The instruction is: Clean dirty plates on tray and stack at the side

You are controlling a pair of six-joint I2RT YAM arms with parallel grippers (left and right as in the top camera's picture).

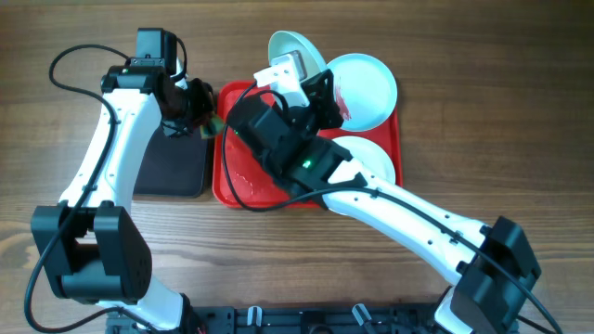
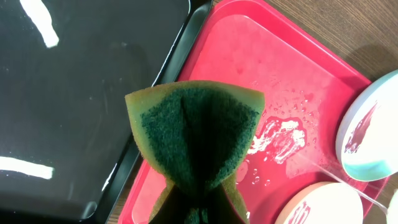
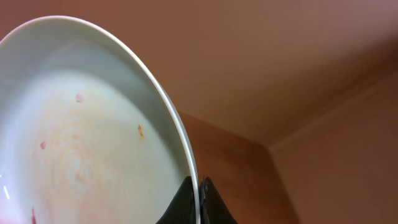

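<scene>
My right gripper (image 1: 299, 82) is shut on the rim of a pale mint-blue plate (image 1: 292, 48) and holds it tilted above the far edge of the red tray (image 1: 234, 186). In the right wrist view the plate (image 3: 81, 124) shows faint orange smears, and the jaws (image 3: 199, 190) pinch its rim. My left gripper (image 1: 206, 121) is shut on a green and yellow sponge (image 2: 196, 134) over the tray's left edge. A second mint-blue plate (image 1: 369, 88) with a dark red streak lies at the tray's far right. A white plate (image 1: 369, 156) lies on the tray, partly hidden by the right arm.
A smaller black tray (image 1: 172, 167) lies left of the red tray, also seen in the left wrist view (image 2: 74, 93). Water drops and foam sit on the red tray's floor (image 2: 280, 134). The wooden table (image 1: 483, 111) surrounds both trays.
</scene>
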